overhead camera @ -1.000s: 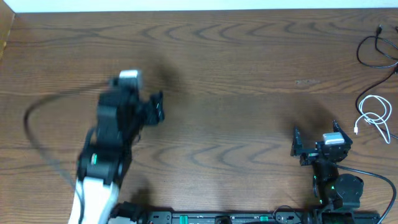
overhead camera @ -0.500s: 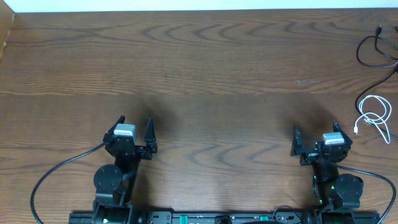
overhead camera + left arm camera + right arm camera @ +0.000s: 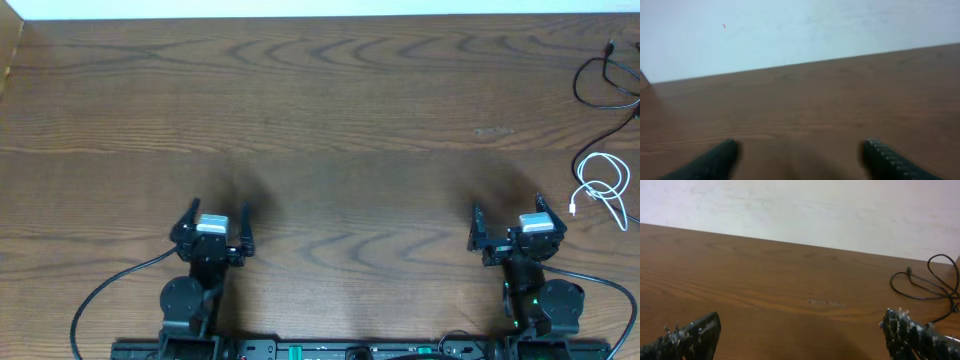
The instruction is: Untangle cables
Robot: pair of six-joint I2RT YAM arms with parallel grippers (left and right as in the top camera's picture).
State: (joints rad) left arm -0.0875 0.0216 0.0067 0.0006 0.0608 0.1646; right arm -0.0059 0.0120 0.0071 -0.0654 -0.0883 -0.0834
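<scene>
The black cable (image 3: 600, 80) lies in loose loops at the table's far right edge; it also shows in the right wrist view (image 3: 927, 282). The white cable (image 3: 600, 185) lies coiled below it, crossing the black one. My left gripper (image 3: 213, 218) is open and empty near the front left; in the left wrist view (image 3: 800, 152) only bare wood lies between its fingers. My right gripper (image 3: 507, 222) is open and empty at the front right, left of the white cable; the right wrist view (image 3: 802, 330) shows bare wood between its fingers.
The brown wooden table (image 3: 320, 110) ends at a white wall at the back (image 3: 800, 205). Thick black arm wires trail near the front edge (image 3: 100, 290).
My left arm has pulled back from mid-table to the front left and now rests folded at its base. The right arm and both cables have not moved.
</scene>
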